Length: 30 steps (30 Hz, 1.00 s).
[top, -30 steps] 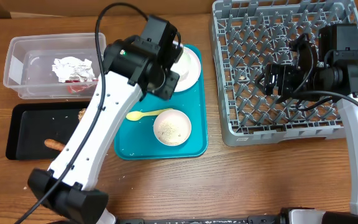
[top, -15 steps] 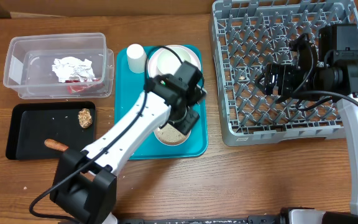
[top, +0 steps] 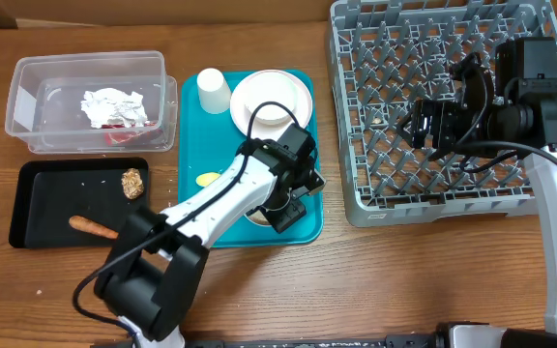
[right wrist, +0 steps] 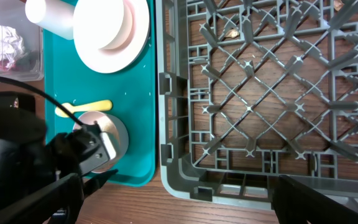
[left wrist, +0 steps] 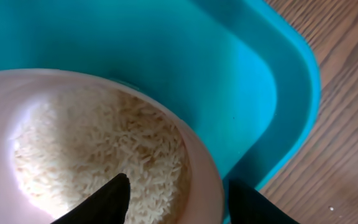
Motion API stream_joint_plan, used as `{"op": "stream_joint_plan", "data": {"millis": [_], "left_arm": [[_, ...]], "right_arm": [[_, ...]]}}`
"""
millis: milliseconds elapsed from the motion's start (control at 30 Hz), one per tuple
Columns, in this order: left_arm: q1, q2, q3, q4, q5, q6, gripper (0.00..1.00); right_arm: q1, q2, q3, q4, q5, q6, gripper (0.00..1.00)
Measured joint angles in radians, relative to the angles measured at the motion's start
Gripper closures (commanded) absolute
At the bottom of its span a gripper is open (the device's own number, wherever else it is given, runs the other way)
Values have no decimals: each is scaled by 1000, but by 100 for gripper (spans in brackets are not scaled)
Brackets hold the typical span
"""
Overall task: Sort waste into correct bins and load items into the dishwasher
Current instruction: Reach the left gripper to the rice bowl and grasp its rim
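A white bowl (left wrist: 5, 118) of rice (left wrist: 98, 149) sits at the front of the teal tray (top: 193, 224). My left gripper (top: 283, 198) is down on it and open. In the left wrist view one fingertip (left wrist: 114, 193) rests over the rice and the other stands outside the rim. The pale plate (top: 293, 92) carries a second small bowl (top: 271, 114), with the white cup (top: 212, 90) beside it. The yellow spoon (top: 207, 179) is partly hidden by the arm. My right gripper (top: 424, 126) hangs wide open over the grey dishwasher rack (top: 351, 208), holding nothing.
The clear tub (top: 27, 97) at the far left holds crumpled paper (top: 114, 104) and a red wrapper (top: 116, 133). In front of it the black tray (top: 37, 208) holds a carrot piece (top: 93, 226) and a brown food bit (top: 133, 183).
My left arm swung from the plate at the back of the teal tray forward to the rice bowl and settled over its rim. The right arm has not moved.
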Motion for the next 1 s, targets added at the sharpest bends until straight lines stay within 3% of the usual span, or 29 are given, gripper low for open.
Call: {"op": "stream_joint_plan", "data": {"millis": [100,200,533,800,1000], "left_arm": [[0,18,0,0,3,8,81],[-2,25,-2,4,-1,11,96],[-8,18,16,-1,-104,-68,96],[16,38,257,-293,-100,-204,96],[137,38,505,-467,-74,-269,96]], "right_arm": [[0,0,0,-1,0,0,0],[0,0,0,0,0,0,0],[0,0,0,0,0,0,0],[0,0,0,0,0,0,0],[0,0,0,0,0,0,0]]}}
